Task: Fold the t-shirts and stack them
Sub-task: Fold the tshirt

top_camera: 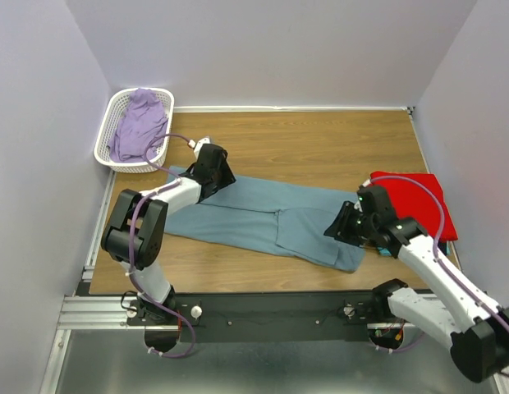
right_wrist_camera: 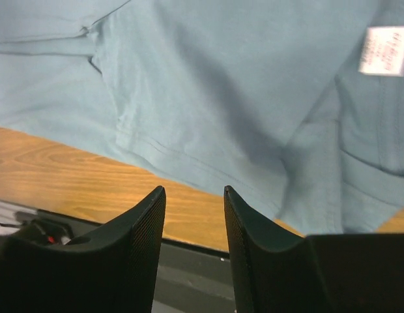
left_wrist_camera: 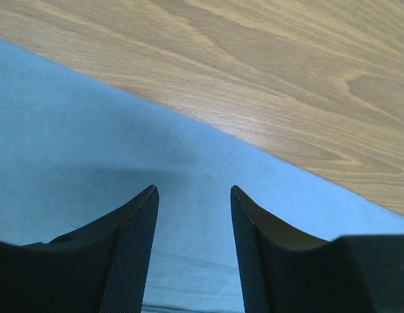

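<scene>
The table (top_camera: 320, 139) carries one blue shirt (top_camera: 263, 217) lying flat as a long band across its middle, running from about 9 o'clock to 4 o'clock. Its sides look turned in already, which would explain the narrow shape. What is left is probably the end-to-end fold.

At 3 o'clock a red shirt (top_camera: 414, 201) sits folded into a neat square, close beside the right end of the blue shirt, most likely as the base of the stack. A thin turquoise edge may peek out at its near corner, though the view is too small to be sure.

At the 10 o'clock corner stands a white basket (top_camera: 107, 144) holding a crumpled purple cloth (top_camera: 139, 123), kept off the folding area.

The two arms sit at opposite ends of the band, a fair setup for lifting one end over the other.

- **Left tool:** The left tool (top_camera: 222, 179) hangs over the far-left end. In its wrist view (left_wrist_camera: 194, 195) the fingers stand moderately apart with nothing between them, just above the cloth near its far edge.
- **Right tool:** The right tool (top_camera: 337, 231) is over the near-right end. It too is parted and holds nothing (right_wrist_camera: 194, 192). It is aimed at the hem where cloth meets wood, so it seems placed to pinch that edge.

The white neck label (right_wrist_camera: 384, 51) shows on this end of the shirt.
</scene>
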